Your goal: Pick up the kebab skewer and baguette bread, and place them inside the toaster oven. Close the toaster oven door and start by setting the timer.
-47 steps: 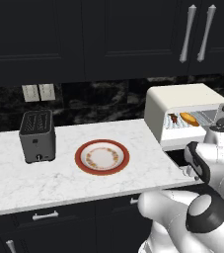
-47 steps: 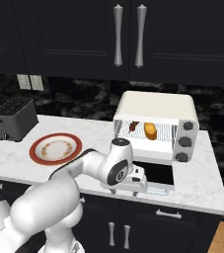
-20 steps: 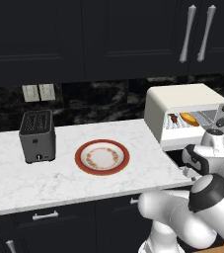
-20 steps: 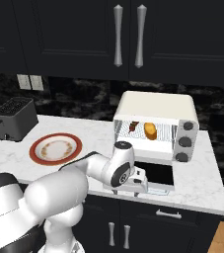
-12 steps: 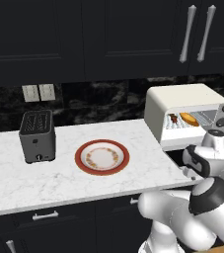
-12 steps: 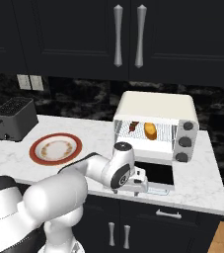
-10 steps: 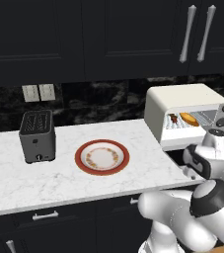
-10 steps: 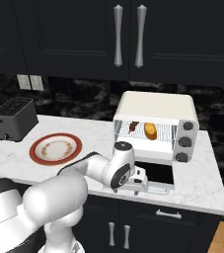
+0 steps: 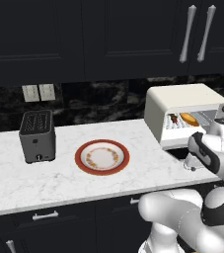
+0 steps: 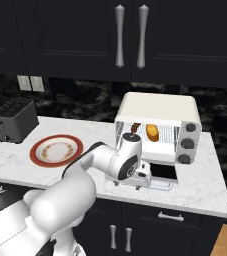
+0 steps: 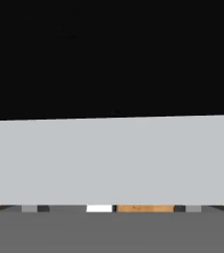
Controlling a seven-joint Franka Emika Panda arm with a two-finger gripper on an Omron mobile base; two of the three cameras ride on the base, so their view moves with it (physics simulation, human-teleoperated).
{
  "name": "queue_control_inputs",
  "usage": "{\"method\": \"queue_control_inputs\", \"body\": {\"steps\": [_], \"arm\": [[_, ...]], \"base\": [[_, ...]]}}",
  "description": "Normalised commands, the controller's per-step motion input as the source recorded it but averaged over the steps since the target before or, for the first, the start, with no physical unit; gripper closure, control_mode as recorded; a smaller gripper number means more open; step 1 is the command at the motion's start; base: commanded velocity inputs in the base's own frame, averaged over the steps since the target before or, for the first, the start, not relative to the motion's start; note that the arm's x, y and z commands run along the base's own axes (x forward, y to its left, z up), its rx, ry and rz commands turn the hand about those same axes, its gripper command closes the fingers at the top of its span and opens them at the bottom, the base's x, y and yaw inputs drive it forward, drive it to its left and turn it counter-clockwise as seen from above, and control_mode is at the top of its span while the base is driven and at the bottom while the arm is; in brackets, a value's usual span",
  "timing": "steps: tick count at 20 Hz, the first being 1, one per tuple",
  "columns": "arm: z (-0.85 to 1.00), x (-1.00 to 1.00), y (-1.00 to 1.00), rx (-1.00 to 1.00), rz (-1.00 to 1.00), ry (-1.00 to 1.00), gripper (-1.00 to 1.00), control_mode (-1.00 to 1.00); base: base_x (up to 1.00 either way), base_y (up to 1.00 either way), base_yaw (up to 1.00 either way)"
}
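Observation:
The cream-white toaster oven [image 10: 157, 107] [image 9: 182, 101] stands at the right end of the counter. Its door [image 10: 164, 171] hangs open and is tilted up a little from flat, with the handle bar [image 10: 161, 186] toward me. Inside on the rack lie the golden baguette bread [image 10: 152, 131] [image 9: 189, 118] and, to its left, the kebab skewer [image 10: 135, 128] [image 9: 173, 119]. My gripper [image 10: 145, 180] is low at the front left corner of the door. Its fingers are hidden by the hand, and it is open with nothing in it. The hand view is dark above and pale grey below, from very close.
A red-rimmed plate [image 9: 102, 157] [image 10: 56, 150] sits mid-counter. A dark slot toaster [image 9: 36, 136] [image 10: 15, 120] stands at the left. Black upper cabinets with silver handles [image 10: 130, 35] hang above. My forearm [image 9: 206, 150] crosses in front of the oven.
The arm's lower links have swung a little, while the hand has moved up and toward the oven, raising the door a little. The food and plate have not moved.

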Motion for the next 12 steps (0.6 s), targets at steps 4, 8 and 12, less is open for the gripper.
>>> {"method": "queue_control_inputs", "body": {"steps": [4, 8, 12], "arm": [[0.59, 0.67, 0.01, 0.00, -0.10, -0.15, -1.00, -1.00], [0.42, 0.65, 0.13, 0.00, -0.11, -0.15, -1.00, -1.00], [0.22, 0.58, 0.15, 0.00, -0.11, -0.15, -1.00, -1.00]], "base": [[0.00, 0.00, 0.00], [0.00, 0.00, 0.00], [0.00, 0.00, 0.00]]}}
